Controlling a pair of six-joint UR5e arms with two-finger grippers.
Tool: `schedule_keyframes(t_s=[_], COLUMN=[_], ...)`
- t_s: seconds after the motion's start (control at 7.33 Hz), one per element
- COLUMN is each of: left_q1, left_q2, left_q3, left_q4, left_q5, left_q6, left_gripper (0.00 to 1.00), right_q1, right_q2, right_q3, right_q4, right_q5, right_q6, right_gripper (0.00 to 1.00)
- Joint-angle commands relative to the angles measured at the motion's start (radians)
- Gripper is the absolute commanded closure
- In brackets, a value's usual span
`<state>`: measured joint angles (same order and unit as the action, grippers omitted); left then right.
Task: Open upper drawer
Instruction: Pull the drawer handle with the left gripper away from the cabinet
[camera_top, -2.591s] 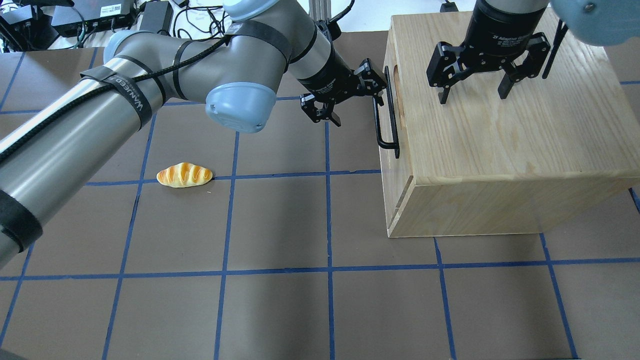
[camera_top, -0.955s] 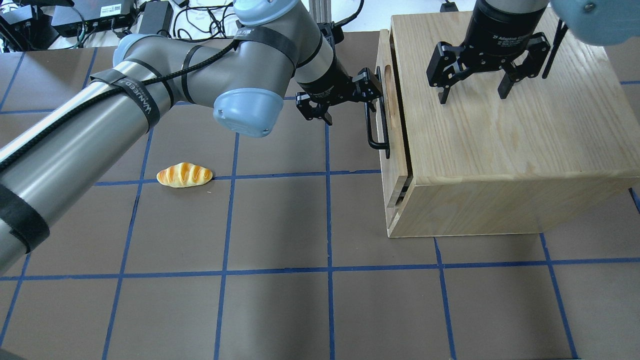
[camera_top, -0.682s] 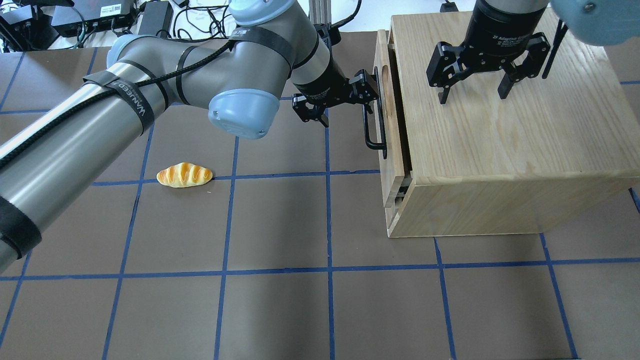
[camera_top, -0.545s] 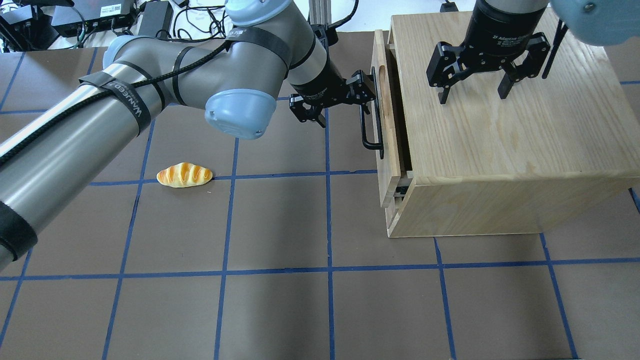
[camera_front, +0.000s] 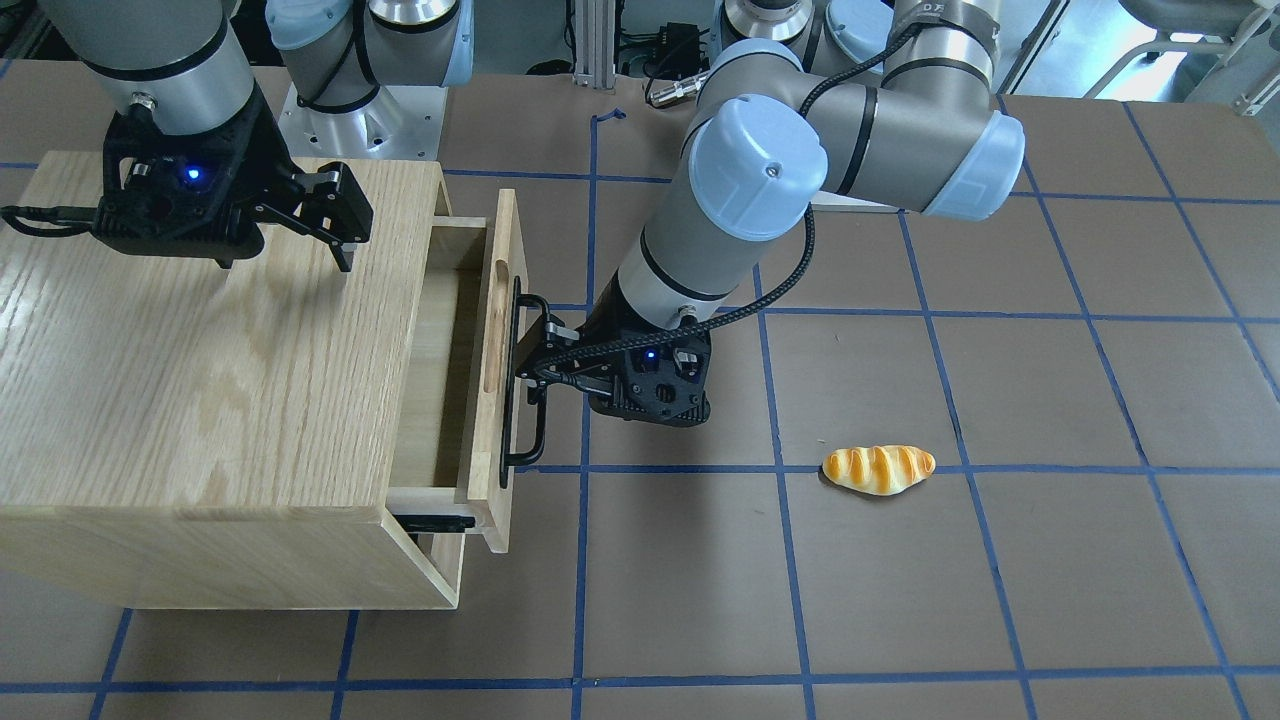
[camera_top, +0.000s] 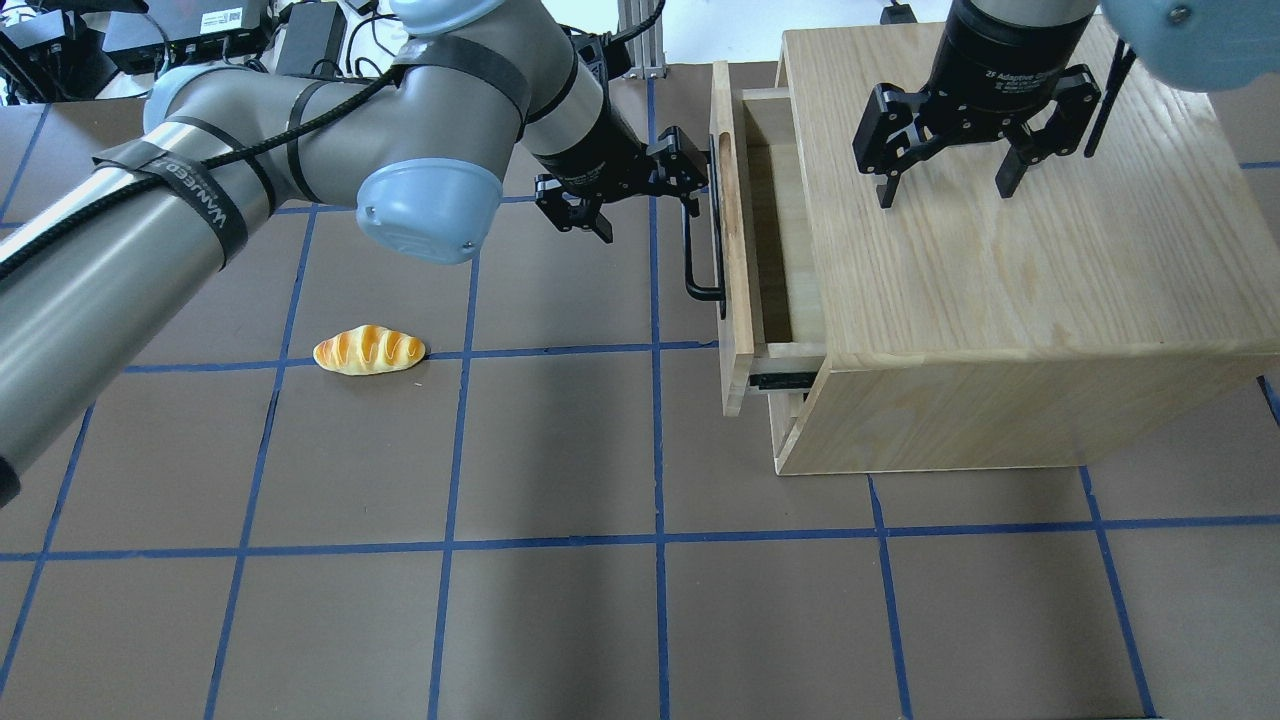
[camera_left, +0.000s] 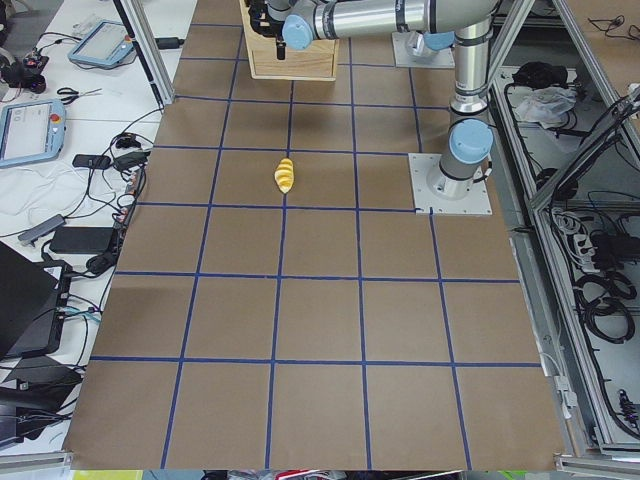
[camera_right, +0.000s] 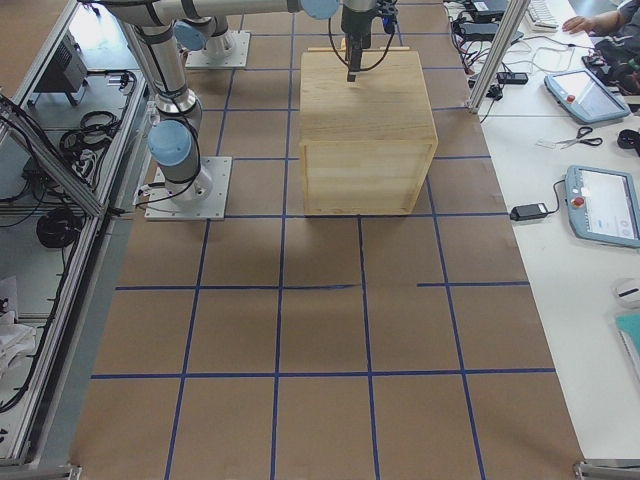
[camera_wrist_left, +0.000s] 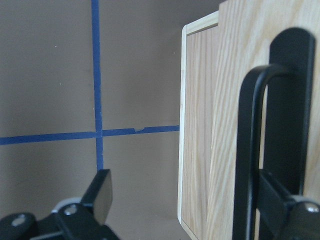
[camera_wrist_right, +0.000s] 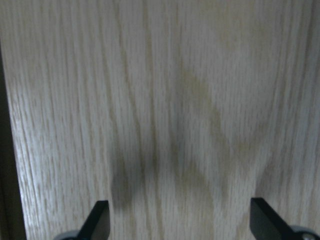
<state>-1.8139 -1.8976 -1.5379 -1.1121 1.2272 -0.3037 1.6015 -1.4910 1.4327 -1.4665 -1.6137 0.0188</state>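
Observation:
The upper drawer (camera_top: 736, 250) is pulled partly out of the oak cabinet (camera_top: 1000, 290), and its pale inside shows. Its black bar handle (camera_top: 702, 240) faces the left arm. My left gripper (camera_top: 640, 195) is open: one finger is hooked behind the handle and the other stands clear over the mat. The front-facing view shows the drawer (camera_front: 496, 370), handle (camera_front: 512, 400) and left gripper (camera_front: 560, 360). In the left wrist view the handle (camera_wrist_left: 247, 160) runs in front of one finger (camera_wrist_left: 280, 200). My right gripper (camera_top: 947, 190) hangs open and empty over the cabinet top (camera_wrist_right: 165, 100).
A toy bread loaf (camera_top: 370, 350) lies on the brown mat left of the cabinet, right of it in the front-facing view (camera_front: 878, 468). A lower drawer front (camera_top: 785, 420) sits shut beneath the open one. Cables and boxes line the far table edge (camera_top: 200, 40).
The drawer has slid out of the cabinet toward the left arm. My left gripper has moved the same way with the handle. The right gripper has not moved.

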Motion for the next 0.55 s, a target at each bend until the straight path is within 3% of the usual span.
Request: schedule_keyframes(t_s=[0.0, 0.41], left_q1=[0.018, 0.022], left_q2=[0.008, 0.015], left_q3=[-0.001, -0.001], left_q4=[-0.020, -0.068], left_q5=[0.000, 0.080], left_q6=[0.024, 0.055], left_gripper=[0.00, 0.00], right_q1=[0.000, 0.000], right_q2=[0.000, 0.000], right_q3=[0.000, 0.000], right_q4=[0.000, 0.000], right_q5=[0.000, 0.000], right_q6=[0.001, 0.001], right_gripper=[0.00, 0.00])
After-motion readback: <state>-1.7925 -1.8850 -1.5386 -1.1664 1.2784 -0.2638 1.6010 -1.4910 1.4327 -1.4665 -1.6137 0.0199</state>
